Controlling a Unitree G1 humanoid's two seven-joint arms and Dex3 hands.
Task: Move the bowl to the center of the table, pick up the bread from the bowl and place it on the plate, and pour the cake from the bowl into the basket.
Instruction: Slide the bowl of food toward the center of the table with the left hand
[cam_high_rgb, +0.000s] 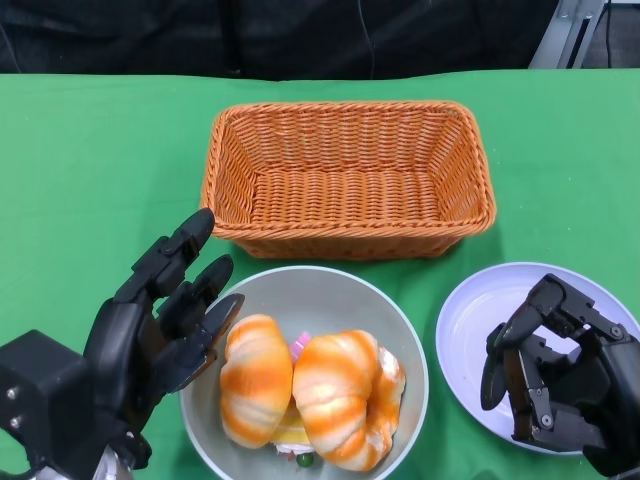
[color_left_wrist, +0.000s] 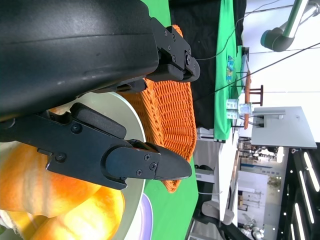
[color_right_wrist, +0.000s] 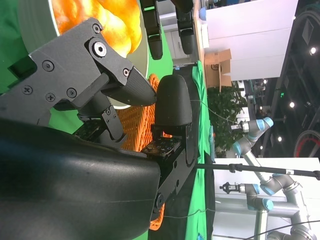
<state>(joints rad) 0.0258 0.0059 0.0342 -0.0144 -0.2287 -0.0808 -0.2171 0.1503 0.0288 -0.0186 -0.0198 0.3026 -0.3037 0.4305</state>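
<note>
A grey bowl (cam_high_rgb: 398, 330) stands near the table's front edge. In it lie two orange-and-white breads (cam_high_rgb: 257, 378) (cam_high_rgb: 345, 398), with a small pink and yellow cake (cam_high_rgb: 297, 347) mostly hidden between them. My left hand (cam_high_rgb: 165, 320) is at the bowl's left rim, its fingers spread and holding nothing. The left wrist view has that left hand (color_left_wrist: 100, 100) over the bowl (color_left_wrist: 131, 120) and a bread (color_left_wrist: 50, 200). A white plate (cam_high_rgb: 480, 320) lies to the bowl's right. My right hand (cam_high_rgb: 560, 375) hovers over the plate, fingers loosely bent and empty. An orange wicker basket (cam_high_rgb: 345, 180) stands empty behind the bowl.
A green cloth (cam_high_rgb: 90, 180) covers the table, with bare stretches on both sides of the basket. The table's far edge meets a dark backdrop. In the right wrist view my right hand (color_right_wrist: 100, 100) fills most of the picture, with the basket (color_right_wrist: 135, 120) beyond it.
</note>
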